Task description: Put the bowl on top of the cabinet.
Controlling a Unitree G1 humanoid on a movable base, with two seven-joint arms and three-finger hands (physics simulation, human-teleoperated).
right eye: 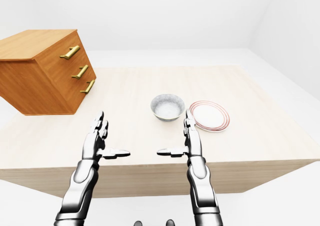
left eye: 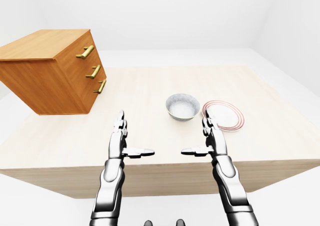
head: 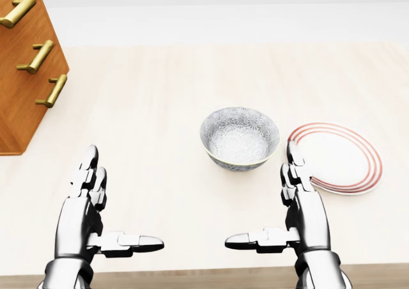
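A grey patterned bowl point(head: 240, 137) sits empty and upright on the light wooden table point(head: 160, 110), right of centre in the head view. The wooden cabinet point(left eye: 50, 71) with three brass-handled drawers stands at the table's left; its flat top point(left eye: 42, 42) is bare. My left hand point(head: 96, 199) hovers open at lower left, fingers straight, thumb pointing inward. My right hand point(head: 287, 196) mirrors it at lower right, open, just below and right of the bowl without touching it. Neither hand holds anything.
A white plate with red rings point(head: 337, 157) lies just right of the bowl, close to my right hand's fingertips point(head: 294, 153). The table's near edge point(left eye: 160, 166) runs under my wrists. White floor and walls surround the table.
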